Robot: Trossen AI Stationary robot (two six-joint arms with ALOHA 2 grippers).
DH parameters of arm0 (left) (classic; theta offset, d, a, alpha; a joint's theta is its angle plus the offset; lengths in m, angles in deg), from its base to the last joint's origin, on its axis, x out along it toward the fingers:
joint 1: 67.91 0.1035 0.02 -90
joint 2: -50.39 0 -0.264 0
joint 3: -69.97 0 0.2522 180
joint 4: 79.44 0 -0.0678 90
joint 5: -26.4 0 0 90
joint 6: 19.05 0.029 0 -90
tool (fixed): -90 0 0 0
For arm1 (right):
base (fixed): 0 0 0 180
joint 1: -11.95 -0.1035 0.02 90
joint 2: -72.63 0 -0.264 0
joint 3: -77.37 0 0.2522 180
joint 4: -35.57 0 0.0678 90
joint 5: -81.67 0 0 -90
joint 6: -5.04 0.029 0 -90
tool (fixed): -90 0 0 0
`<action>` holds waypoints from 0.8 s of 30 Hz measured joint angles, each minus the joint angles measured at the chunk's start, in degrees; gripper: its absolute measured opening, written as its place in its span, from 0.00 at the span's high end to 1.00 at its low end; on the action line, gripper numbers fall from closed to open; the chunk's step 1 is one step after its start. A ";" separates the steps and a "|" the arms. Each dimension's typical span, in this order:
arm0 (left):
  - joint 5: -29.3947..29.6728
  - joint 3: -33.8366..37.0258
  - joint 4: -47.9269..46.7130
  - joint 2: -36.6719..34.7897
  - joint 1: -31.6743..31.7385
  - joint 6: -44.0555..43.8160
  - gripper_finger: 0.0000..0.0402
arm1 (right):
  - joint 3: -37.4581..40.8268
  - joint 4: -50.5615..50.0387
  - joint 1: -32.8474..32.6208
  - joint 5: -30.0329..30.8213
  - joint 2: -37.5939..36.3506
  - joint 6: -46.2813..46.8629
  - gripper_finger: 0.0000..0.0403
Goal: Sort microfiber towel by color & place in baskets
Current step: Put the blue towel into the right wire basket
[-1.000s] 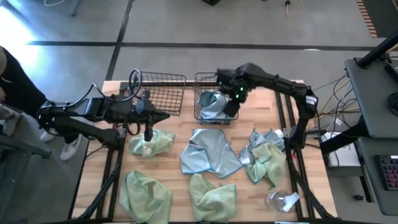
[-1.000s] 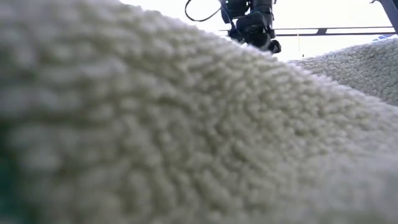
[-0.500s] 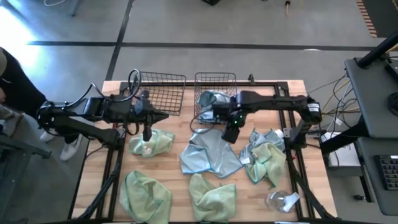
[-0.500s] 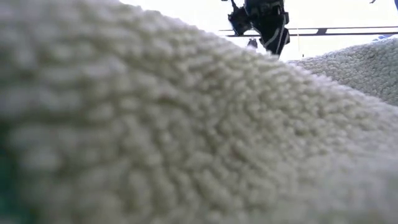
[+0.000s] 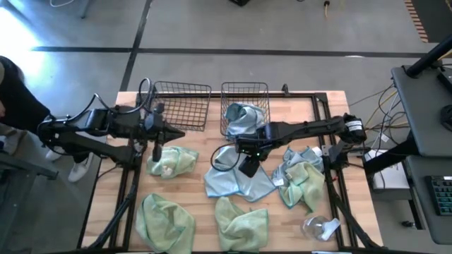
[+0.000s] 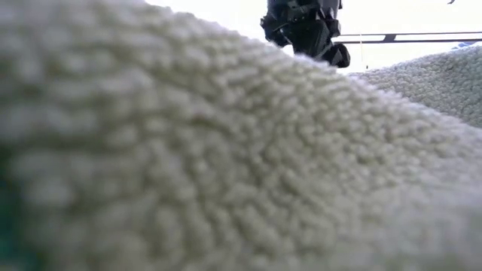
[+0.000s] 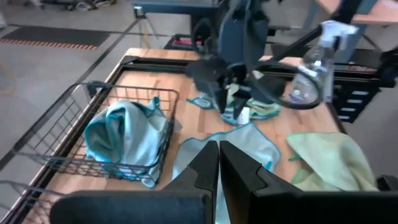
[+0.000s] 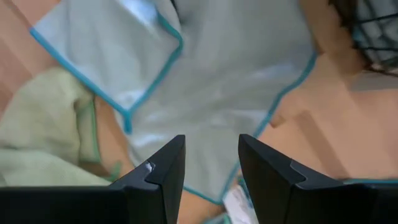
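The right gripper (image 8: 211, 165) points down at the wooden table top (image 8: 348, 134), its two dark fingers (image 8: 163, 171) spread apart with a clear gap between them. Directly beyond the gap lies a pale blue-grey towel (image 8: 230, 81) with a teal stitched border, spread nearly flat on the wood; one corner is folded over onto the cloth itself. A light green towel (image 8: 46, 124) lies crumpled beside it, touching or slightly overlapped by the blue-grey cloth's edge. A small white tag (image 8: 239, 202) shows at the blue-grey towel's border near the fingers. Part of a black wire-mesh basket (image 8: 373, 31) enters at one corner, standing on the table.
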 joint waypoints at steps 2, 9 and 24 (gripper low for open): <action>-0.84 0.01 -0.06 -0.99 -0.01 0.72 1.00 | 1.76 2.57 -0.22 0.02 0.00 1.77 0.64; -0.89 0.00 -0.71 -4.59 -0.01 3.68 1.00 | 8.17 11.20 -1.06 0.01 0.00 7.38 0.64; -1.11 0.00 -2.61 -8.59 -0.01 3.25 1.00 | 16.55 17.67 -1.29 -2.62 0.01 8.57 0.64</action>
